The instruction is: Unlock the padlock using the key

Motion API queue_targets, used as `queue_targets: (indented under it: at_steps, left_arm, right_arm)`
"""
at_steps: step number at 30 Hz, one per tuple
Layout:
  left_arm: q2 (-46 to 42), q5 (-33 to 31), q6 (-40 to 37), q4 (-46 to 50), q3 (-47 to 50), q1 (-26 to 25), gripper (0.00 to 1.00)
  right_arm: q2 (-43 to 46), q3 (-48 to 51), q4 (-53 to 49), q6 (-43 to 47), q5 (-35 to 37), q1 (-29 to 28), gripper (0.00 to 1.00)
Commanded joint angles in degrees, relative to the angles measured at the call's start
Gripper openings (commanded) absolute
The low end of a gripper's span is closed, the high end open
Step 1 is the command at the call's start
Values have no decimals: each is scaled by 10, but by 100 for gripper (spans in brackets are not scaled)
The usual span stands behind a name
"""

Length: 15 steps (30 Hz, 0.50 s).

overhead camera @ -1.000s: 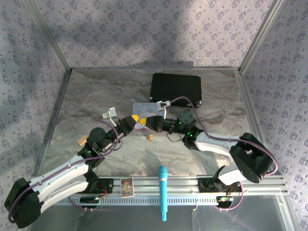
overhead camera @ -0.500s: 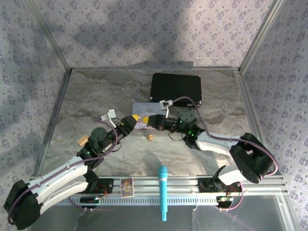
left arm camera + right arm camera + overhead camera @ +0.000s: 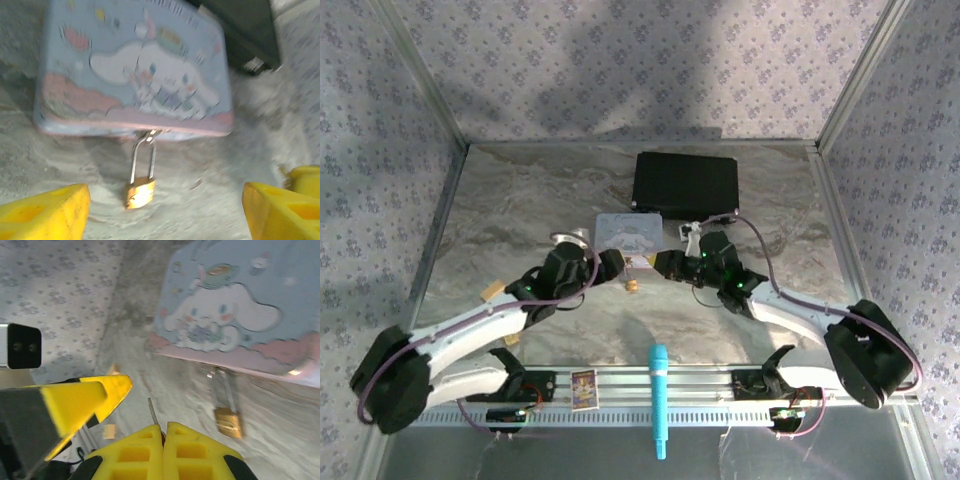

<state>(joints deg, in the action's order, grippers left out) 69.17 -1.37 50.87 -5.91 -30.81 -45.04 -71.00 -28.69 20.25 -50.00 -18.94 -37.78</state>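
Brass padlock ahead of spread left pincer (tin behind).

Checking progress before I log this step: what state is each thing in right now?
tin: lid shut
padlock: hooked on the tin's latch, shackle looks closed
right gripper: shut on the key
left gripper: open, empty
black case: closed

The table holds 1 brass padlock, 1 pastel cartoon tin, 1 black case and 2 small tan blocks. There is 1 thin metal key. The front rail carries 1 teal cylinder and 1 small picture card. 2 robot arms reach in.
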Motion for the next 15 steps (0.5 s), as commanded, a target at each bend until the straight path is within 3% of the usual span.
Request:
queue_targets:
  at_steps: [1, 15]
  left_arm:
    - [42, 29, -47, -50, -30, -6, 76]
    - [226, -3, -60, -162, -56, -29, 68]
  right_arm:
    - [13, 16, -37, 23, 22, 2, 0]
    - [27, 58, -58, 25, 40, 1, 0]
